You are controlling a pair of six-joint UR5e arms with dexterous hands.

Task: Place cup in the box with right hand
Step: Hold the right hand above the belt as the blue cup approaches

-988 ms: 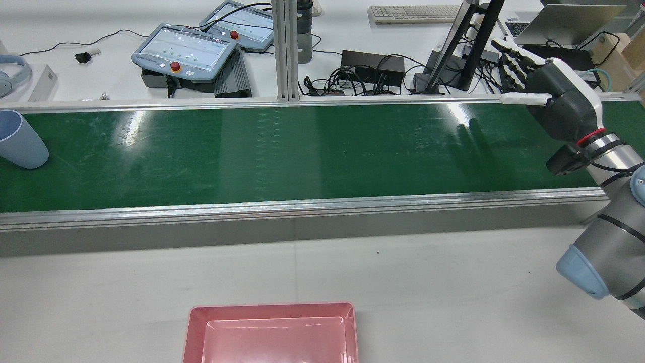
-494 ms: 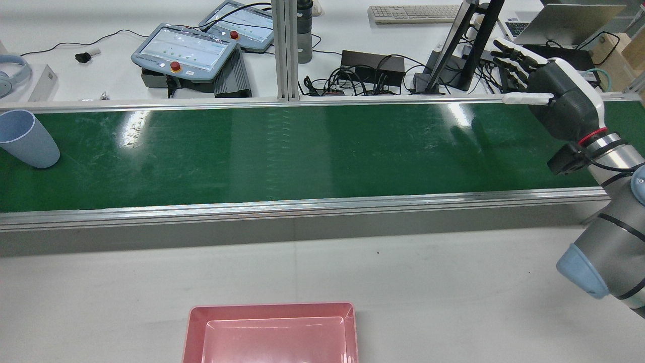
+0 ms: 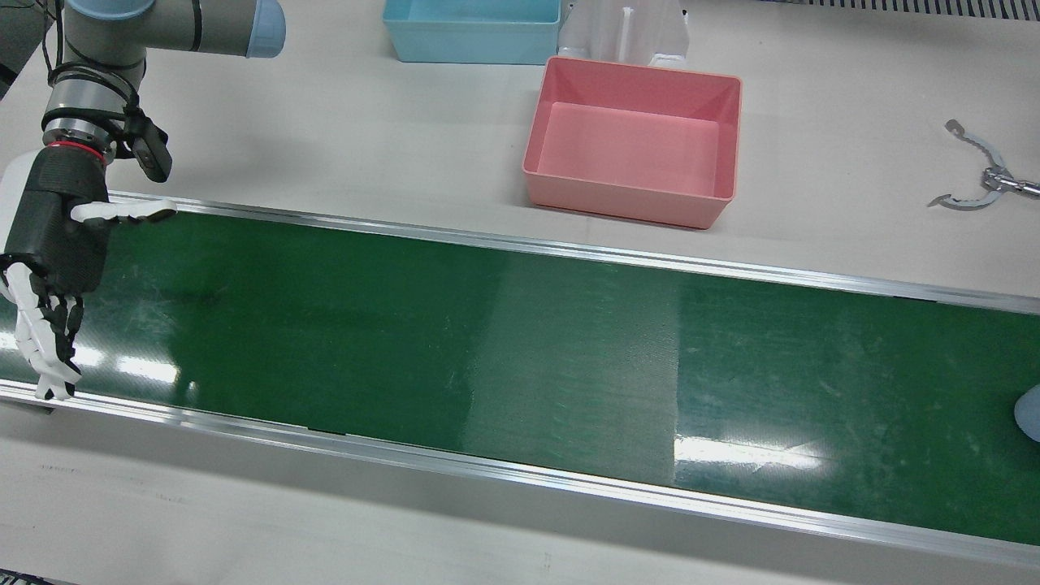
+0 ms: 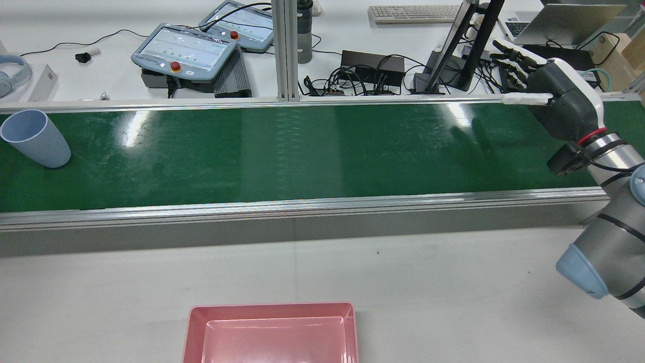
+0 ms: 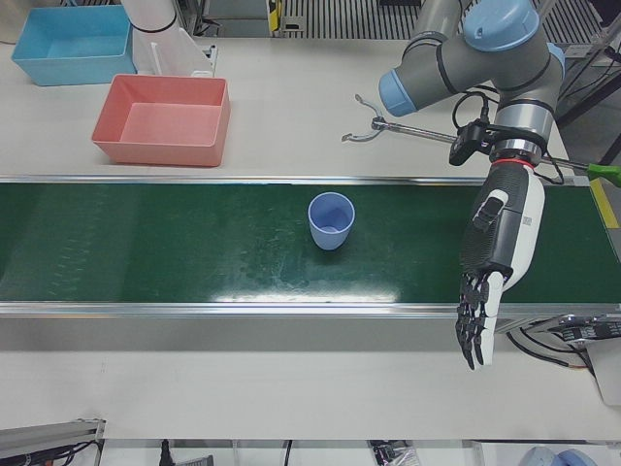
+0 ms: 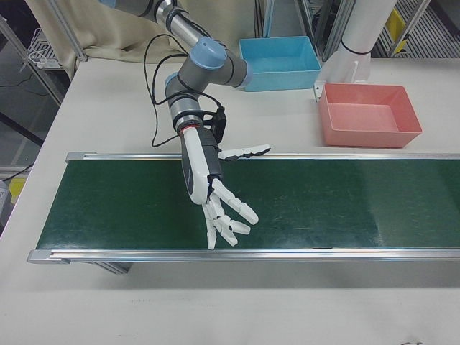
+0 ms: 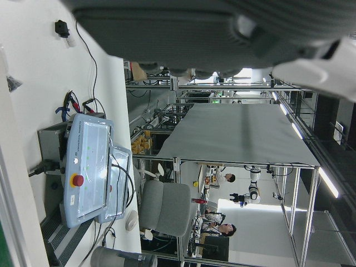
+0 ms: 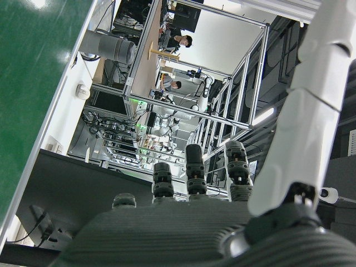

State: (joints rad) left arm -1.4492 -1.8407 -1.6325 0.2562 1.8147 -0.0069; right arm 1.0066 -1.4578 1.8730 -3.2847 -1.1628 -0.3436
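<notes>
A pale blue cup (image 4: 35, 140) stands upright, mouth up, at the left end of the green conveyor belt (image 4: 322, 151). It also shows in the left-front view (image 5: 331, 221) and at the front view's right edge (image 3: 1029, 413). My right hand (image 4: 554, 93) hovers open over the belt's far right end, fingers stretched out, far from the cup (image 3: 50, 260) (image 6: 208, 180). My left hand (image 5: 497, 252) hangs open over the belt, apart from the cup. The pink box (image 4: 272, 310) sits empty on the white table (image 3: 634, 207).
A blue bin (image 3: 471, 45) stands behind the pink box. A metal tool (image 3: 979, 183) lies on the white table. Beyond the belt are teach pendants (image 4: 184, 53), an aluminium post (image 4: 284, 50), cables and a monitor stand.
The cup has travelled a little to the right along the belt in the rear view. My right hand has stayed almost in place.
</notes>
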